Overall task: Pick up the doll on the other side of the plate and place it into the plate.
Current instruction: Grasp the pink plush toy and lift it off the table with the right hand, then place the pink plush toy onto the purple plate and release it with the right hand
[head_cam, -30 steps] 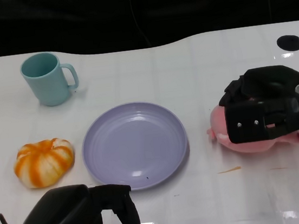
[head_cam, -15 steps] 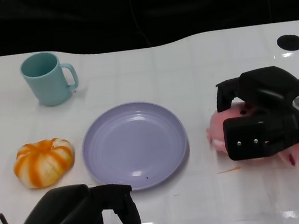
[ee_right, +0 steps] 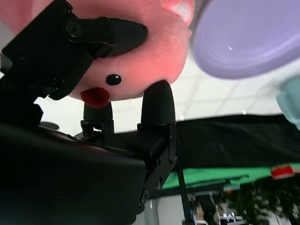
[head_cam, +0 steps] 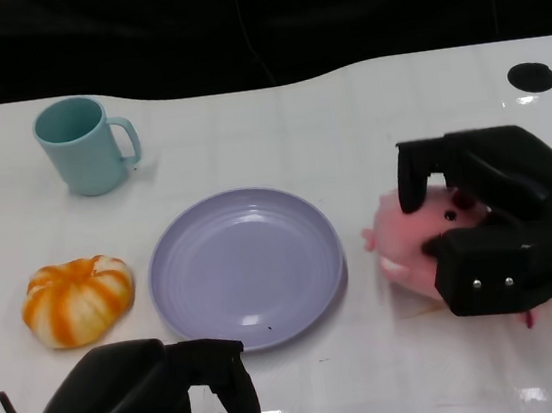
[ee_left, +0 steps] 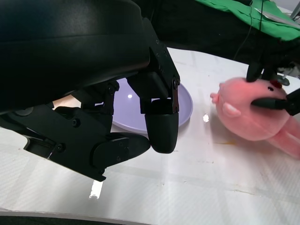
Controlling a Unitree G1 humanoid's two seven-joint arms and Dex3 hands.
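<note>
A white glossy table (head_cam: 277, 136) runs across the scene under a dark backdrop, with a faint grid of seams and bright glare spots near the robot's edge. The largest thing on it is the lavender plate (head_cam: 246, 268), sitting bare at the middle of the table. Next in size is the right hand (head_cam: 490, 226), wrapped over the pink doll (head_cam: 406, 241), which lies just beside the plate's right rim, apart from it; the fingers (head_cam: 413, 178) curl down over the far side of the doll's head while the thumb side presses its near flank, and the right wrist view shows black fingertips bearing on the soft pink face by its eye and red mouth. The left hand (head_cam: 139, 405) sits low at the near edge, close to the plate's near rim, its fingers curled loosely inward and holding nothing. To the left of the plate lies an orange-and-white pumpkin toy (head_cam: 78, 299), and well beyond it, toward the far left, stands a teal mug (head_cam: 82, 146) with its handle facing right. The step in hand looks like the grasp itself: the doll is enclosed, but whether it has left the table cannot be told. The next move calls for a firm squeeze, a lift high enough to clear the rim, and a short carry leftward over the plate before release.
</note>
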